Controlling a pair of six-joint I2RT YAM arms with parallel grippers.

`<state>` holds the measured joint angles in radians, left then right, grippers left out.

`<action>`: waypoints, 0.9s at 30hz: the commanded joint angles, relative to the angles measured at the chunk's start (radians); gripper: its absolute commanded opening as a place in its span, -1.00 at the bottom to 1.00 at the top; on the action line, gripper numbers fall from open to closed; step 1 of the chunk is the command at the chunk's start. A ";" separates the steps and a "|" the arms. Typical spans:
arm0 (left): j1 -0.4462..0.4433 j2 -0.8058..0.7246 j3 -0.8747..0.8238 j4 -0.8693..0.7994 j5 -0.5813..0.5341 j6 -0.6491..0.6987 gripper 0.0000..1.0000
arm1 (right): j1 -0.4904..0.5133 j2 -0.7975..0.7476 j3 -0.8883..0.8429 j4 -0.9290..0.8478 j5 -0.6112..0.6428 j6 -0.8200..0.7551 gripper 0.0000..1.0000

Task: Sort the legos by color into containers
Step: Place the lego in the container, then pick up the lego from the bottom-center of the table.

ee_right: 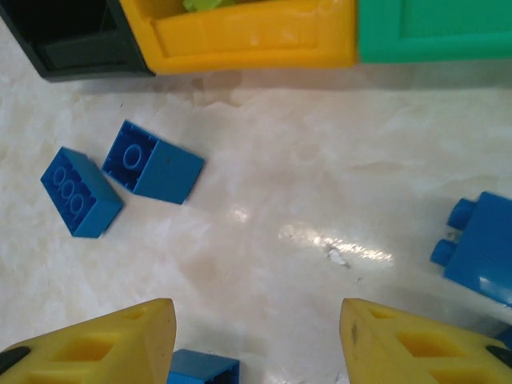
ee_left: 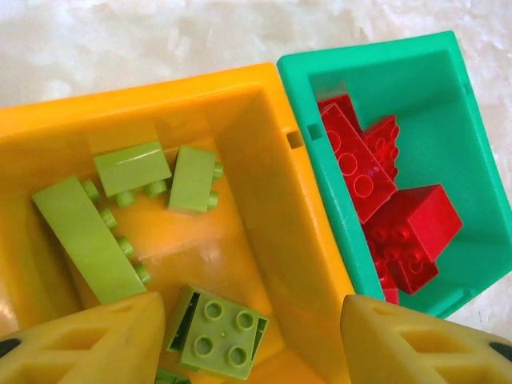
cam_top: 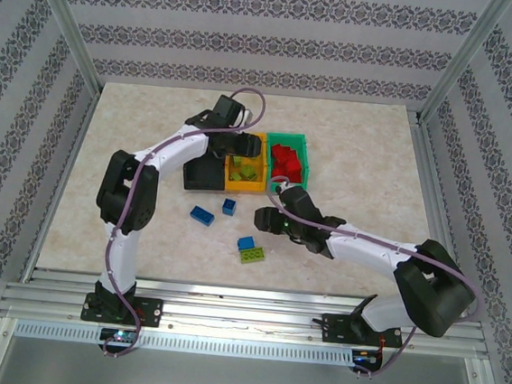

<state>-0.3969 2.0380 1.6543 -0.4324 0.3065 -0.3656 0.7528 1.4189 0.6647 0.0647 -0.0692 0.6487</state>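
The left jaws hang over the orange-yellow bin (ee_left: 240, 88), parted fairly wide and gripping nothing. A square lime brick (ee_left: 220, 328) lies in the bin just below them, with three more lime bricks (ee_left: 132, 168) toward the upper left of the wrist view. Touching that bin on the right, the green bin (ee_left: 456, 104) holds red bricks (ee_left: 360, 168). In the overhead view the black bin (cam_top: 205, 178) stands at the yellow one's left. The right jaws, likewise parted and empty, hover above the worktop (cam_top: 360, 148) near the frame's centre, where blue bricks (ee_right: 156, 164) and one lime brick (cam_top: 252, 256) lie loose.
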 commanded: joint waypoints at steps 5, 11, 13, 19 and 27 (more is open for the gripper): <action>0.016 -0.164 -0.175 0.112 0.015 -0.005 0.19 | 0.069 0.007 -0.009 -0.034 0.019 0.019 0.14; 0.018 -0.288 -0.354 0.220 0.012 -0.009 0.20 | 0.118 -0.035 -0.026 -0.102 0.019 0.003 0.15; 0.018 -0.325 -0.418 0.262 0.011 -0.017 0.19 | 0.144 -0.045 -0.036 -0.112 0.020 0.016 0.17; 0.017 -0.378 -0.513 0.309 0.011 -0.024 0.20 | 0.237 -0.054 -0.056 -0.138 0.109 0.069 0.20; 0.017 -0.431 -0.620 0.368 0.021 -0.035 0.20 | 0.300 -0.034 -0.040 -0.182 0.236 0.122 0.34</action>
<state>-0.3904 1.6569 1.0584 -0.1276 0.3141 -0.3836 1.0306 1.3861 0.6231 -0.0841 0.0719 0.7277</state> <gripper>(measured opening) 0.598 0.663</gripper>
